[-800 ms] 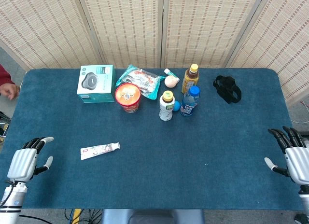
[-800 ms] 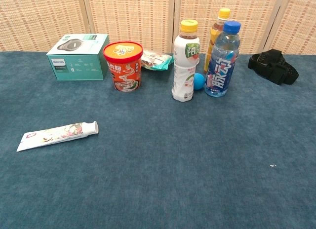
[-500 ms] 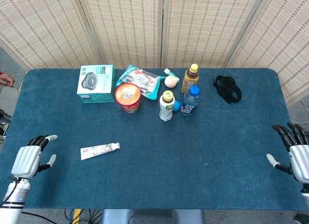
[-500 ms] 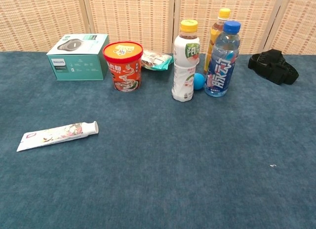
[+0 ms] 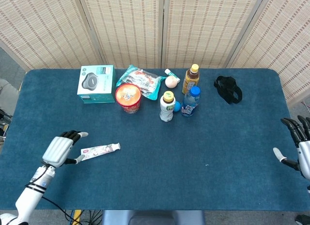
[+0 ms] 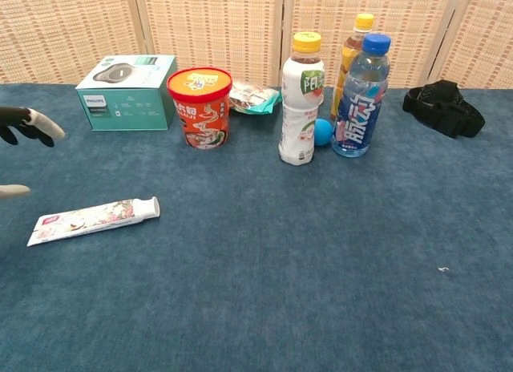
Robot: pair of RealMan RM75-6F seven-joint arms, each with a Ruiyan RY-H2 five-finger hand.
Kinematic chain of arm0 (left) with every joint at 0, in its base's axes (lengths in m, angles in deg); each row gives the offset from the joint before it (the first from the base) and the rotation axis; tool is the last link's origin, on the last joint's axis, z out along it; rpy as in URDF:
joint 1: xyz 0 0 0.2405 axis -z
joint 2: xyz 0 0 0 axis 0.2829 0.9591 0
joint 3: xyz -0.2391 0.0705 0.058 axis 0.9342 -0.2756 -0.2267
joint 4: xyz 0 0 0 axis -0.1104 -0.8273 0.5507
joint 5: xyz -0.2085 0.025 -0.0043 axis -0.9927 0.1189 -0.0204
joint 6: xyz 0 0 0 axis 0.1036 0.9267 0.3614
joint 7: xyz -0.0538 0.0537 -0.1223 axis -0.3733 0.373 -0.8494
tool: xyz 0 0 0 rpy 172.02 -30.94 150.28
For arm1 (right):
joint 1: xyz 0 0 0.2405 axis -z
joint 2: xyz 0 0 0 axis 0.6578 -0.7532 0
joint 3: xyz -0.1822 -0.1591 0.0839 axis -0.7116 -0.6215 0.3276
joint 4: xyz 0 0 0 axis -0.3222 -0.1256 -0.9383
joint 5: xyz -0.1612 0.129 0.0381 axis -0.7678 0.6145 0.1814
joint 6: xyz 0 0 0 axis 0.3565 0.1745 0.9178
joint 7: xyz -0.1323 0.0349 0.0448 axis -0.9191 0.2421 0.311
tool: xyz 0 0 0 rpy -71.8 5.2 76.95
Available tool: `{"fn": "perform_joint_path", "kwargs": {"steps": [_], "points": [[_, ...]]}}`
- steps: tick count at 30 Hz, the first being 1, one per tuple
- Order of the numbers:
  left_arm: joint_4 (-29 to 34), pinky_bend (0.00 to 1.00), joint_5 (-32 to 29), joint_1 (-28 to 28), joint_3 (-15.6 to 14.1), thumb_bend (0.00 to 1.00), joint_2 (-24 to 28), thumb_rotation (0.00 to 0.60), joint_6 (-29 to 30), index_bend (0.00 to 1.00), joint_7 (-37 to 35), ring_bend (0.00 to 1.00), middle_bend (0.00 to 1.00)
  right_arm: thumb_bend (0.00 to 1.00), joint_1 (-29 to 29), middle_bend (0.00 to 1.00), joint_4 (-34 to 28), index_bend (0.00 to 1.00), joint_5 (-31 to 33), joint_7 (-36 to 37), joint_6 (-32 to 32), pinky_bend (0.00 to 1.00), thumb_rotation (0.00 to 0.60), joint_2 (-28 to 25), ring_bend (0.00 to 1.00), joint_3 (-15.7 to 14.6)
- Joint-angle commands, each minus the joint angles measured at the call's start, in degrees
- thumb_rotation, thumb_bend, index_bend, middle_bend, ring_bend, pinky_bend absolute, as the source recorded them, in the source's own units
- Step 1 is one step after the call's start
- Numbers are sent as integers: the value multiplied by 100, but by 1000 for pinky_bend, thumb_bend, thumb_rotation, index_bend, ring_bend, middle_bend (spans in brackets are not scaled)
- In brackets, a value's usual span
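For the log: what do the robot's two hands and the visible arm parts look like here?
The left hand has a ribbed silver-white back, black fingers with pale grey tips, and a slim white forearm with a dark band and black cable at the wrist. The right hand, cut by the frame edge, matches: silver-white shell, black fingers, pale-tipped thumb.

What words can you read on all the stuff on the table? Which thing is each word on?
"PHILIPS": on the front of the teal box.
Red cup: Chinese writing, too blurred to read.
White bottle: large green Chinese characters, not clear enough to read.
Blue bottle: big white Chinese characters, not clear enough to read.
Toothpaste tube, next to the left hand: print too small.
Snack bag: print blurred.
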Motion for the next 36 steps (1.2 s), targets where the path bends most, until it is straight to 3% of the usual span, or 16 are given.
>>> {"fn": "perform_joint_path", "kwargs": {"steps": [1,6,8,16,29,36], "points": [[-193,218,61,233,-32,193,-339,468,-262,172,97,194,244,182,13,197,4,166,15,-8,16,0,600,5,39,-12],[-515,213,64,429,-76,193,-825,502,-470,158,185,193,237,181,62,197,11,166,40,-1,9,0,600,-2,39,-34],[-661,194,10,485,-72,193,-1007,553,-539,149,196,194,227,181,85,197,14,166,55,7,1,0,600,-7,39,-40],[-1217,190,-147,595,-60,193,-1529,598,-606,141,294,194,220,181,131,197,37,166,90,41,13,0,600,-14,39,-55],[-1797,189,-398,697,15,193,-1722,600,-678,178,349,194,216,181,170,197,20,166,75,71,2,0,600,-36,39,-56],[-2212,190,-378,712,93,194,-1851,600,-408,187,572,194,216,182,176,198,20,166,58,69,10,0,600,-33,39,-59]]}}
